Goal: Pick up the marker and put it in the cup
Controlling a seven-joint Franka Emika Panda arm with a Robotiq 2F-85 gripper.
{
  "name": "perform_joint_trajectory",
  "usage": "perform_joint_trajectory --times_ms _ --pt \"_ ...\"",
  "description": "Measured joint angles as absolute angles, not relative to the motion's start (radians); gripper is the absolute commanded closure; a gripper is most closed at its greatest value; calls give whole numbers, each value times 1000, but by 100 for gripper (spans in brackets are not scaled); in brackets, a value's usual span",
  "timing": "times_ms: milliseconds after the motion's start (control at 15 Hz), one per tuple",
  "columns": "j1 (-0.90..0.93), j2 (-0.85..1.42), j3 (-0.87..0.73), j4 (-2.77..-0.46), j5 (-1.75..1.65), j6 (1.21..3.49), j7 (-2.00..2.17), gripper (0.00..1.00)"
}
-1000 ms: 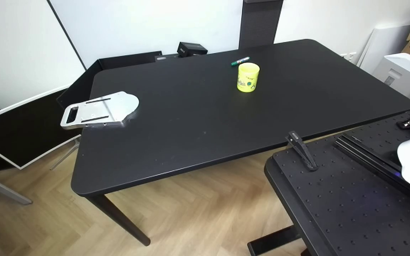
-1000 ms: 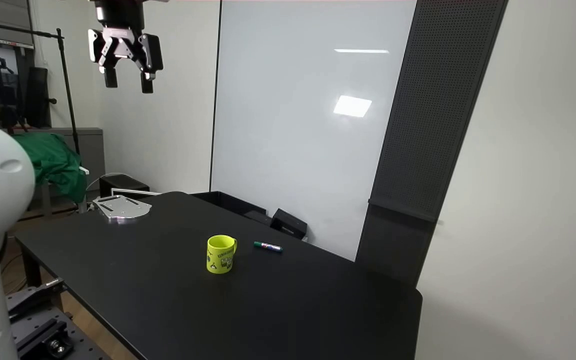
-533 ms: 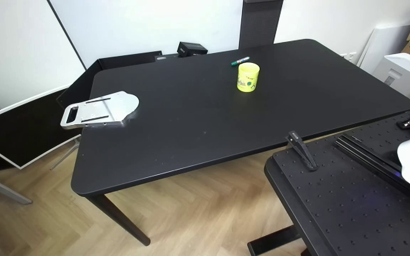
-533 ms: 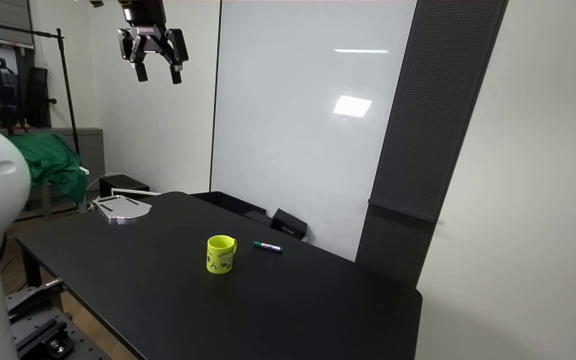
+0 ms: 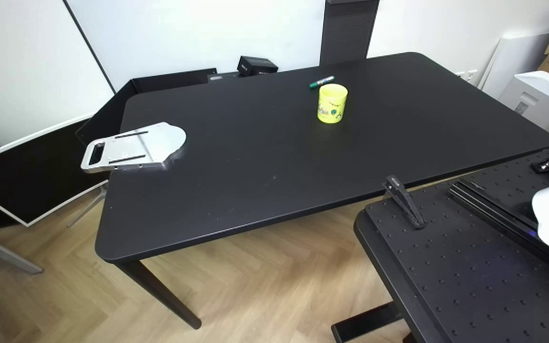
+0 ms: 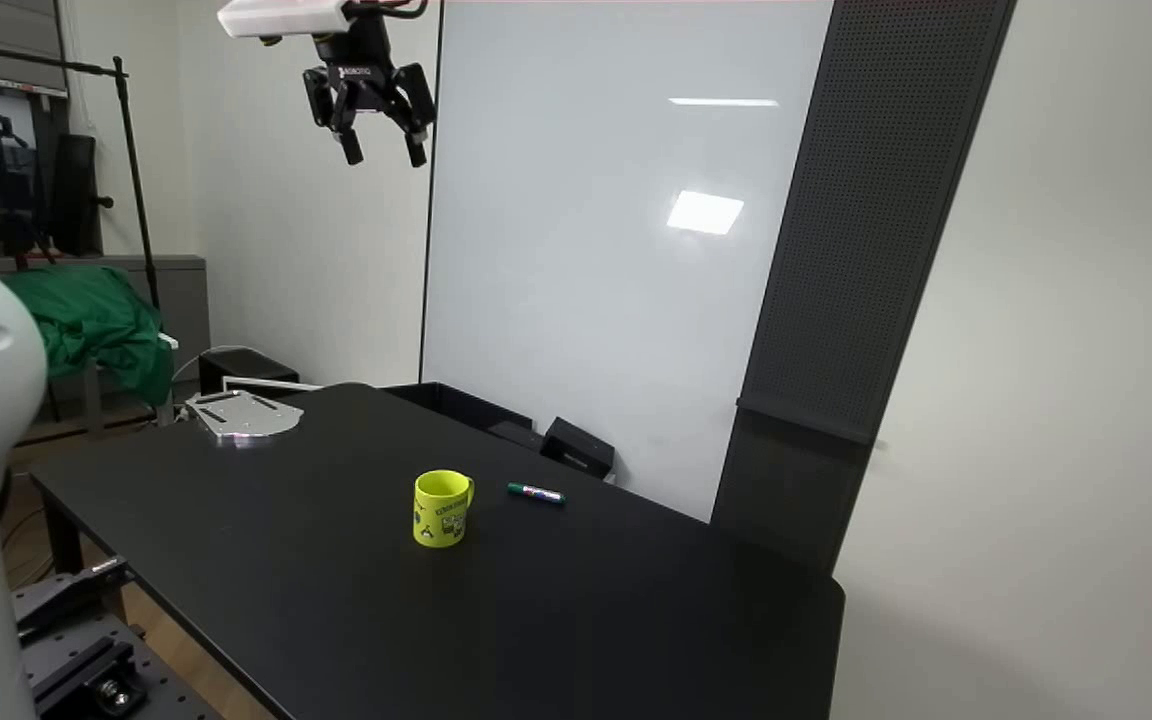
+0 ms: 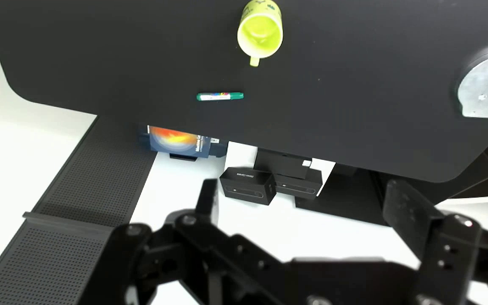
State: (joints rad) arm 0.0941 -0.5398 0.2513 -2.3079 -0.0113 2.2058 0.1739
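Note:
The marker is a slim green pen with a white printed label, lying flat on the black table. It also shows in an exterior view and in the wrist view. The bright yellow cup stands upright beside it, apart from it, with printed figures and a handle. It shows in an exterior view and in the wrist view, its inside empty. My gripper is open and empty, high above the table; its spread fingers also show in the wrist view.
A flat white-and-grey handled plate lies at the table's end, partly overhanging. Black boxes sit beyond the far edge, by a whiteboard. A perforated dark panel stands there too. The robot's perforated base table is near.
My gripper has moved to the right in an exterior view, staying high and open, and more of the white arm shows above it. The marker and cup have not moved.

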Motion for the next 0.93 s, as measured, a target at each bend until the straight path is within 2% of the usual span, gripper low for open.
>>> perform_joint_trajectory --times_ms 933 --pt "3 -204 237 -2117 -174 2317 267 0"
